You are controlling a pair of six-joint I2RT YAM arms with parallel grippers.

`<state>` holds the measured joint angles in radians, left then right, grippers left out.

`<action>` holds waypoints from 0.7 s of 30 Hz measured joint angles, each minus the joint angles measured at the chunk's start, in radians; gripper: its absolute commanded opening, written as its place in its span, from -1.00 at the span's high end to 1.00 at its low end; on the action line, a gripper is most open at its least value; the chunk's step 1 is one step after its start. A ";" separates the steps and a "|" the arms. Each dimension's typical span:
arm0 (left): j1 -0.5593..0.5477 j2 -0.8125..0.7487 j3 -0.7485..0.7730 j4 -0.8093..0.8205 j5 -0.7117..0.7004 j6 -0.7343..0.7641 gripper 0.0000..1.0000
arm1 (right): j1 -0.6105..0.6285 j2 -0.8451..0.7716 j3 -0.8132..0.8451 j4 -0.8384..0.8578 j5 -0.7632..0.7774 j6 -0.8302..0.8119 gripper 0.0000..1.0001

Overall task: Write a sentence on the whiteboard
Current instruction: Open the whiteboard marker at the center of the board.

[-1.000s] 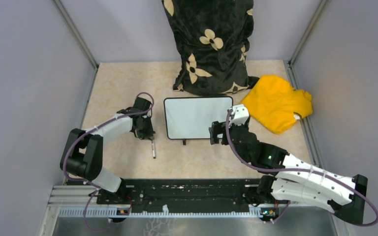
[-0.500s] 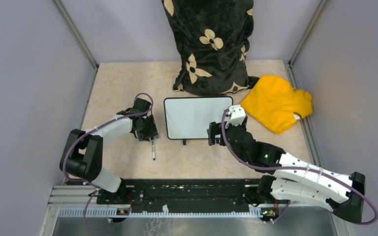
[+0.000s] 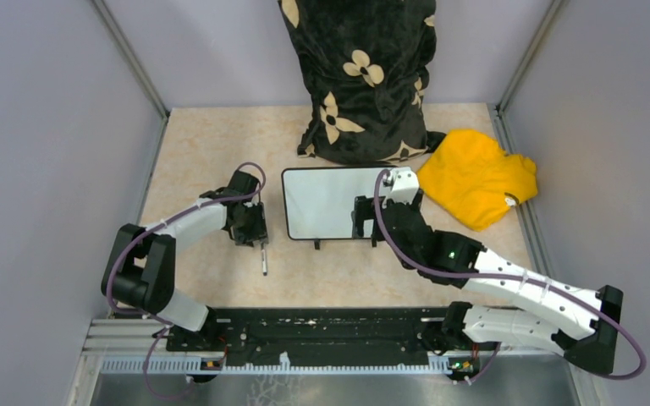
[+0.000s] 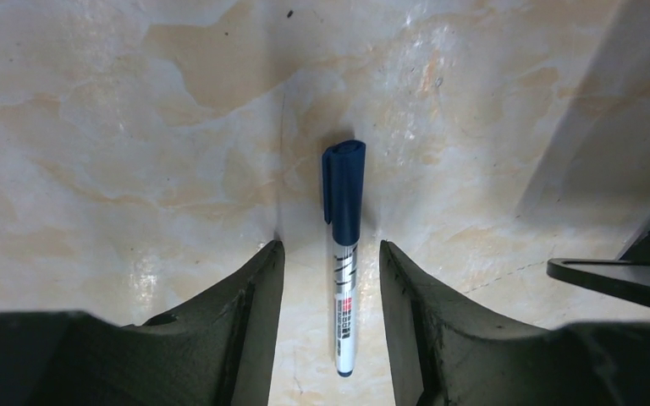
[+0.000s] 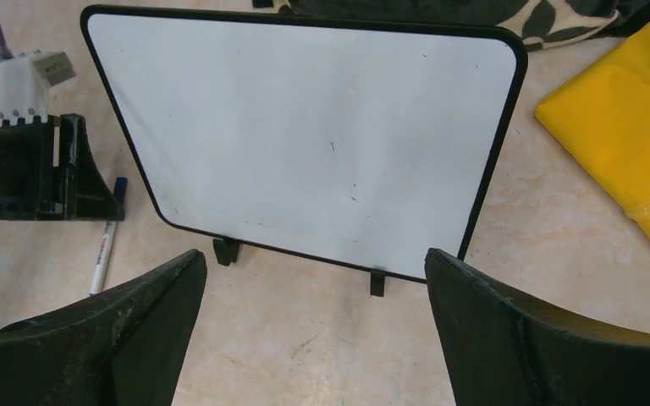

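The whiteboard [image 3: 326,203] lies on the table in front of the black bag; its face [image 5: 305,127] is blank, and no sentence shows on it. A marker [image 4: 344,279] with a dark blue cap lies on the table left of the board [image 3: 263,258]. My left gripper [image 4: 328,247] is open and low over the marker, one finger on each side, not touching it; it also shows in the top view [image 3: 252,235]. My right gripper [image 5: 313,255] is wide open and empty above the board's near edge, over its right part in the top view [image 3: 368,224].
A yellow cloth [image 3: 476,176] lies right of the board. A black bag with cream flowers [image 3: 364,76] stands behind it against the back wall. Grey walls close in the table on three sides. The board rests on small black feet [image 5: 377,282].
My right gripper has barely moved and is still over the board's right part. My left gripper has shifted slightly towards the marker.
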<state>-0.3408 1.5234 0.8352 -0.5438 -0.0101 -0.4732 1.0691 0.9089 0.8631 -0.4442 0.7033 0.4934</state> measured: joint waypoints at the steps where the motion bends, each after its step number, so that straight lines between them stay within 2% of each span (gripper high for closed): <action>1: -0.001 -0.002 0.000 -0.006 0.000 0.005 -0.01 | 0.000 0.010 0.019 -0.010 0.000 0.006 -0.97; 10: -0.064 -0.004 0.000 -0.045 -0.009 0.041 0.06 | 0.000 0.033 0.056 -0.017 -0.069 -0.014 -0.94; 21: -0.072 0.004 0.000 -0.044 -0.031 0.040 0.24 | -0.001 -0.059 -0.013 0.050 -0.104 -0.041 -0.91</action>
<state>-0.4126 1.5276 0.8352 -0.5880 -0.0414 -0.4328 1.0683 0.8497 0.8497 -0.3946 0.5991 0.4526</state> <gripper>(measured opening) 0.406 0.957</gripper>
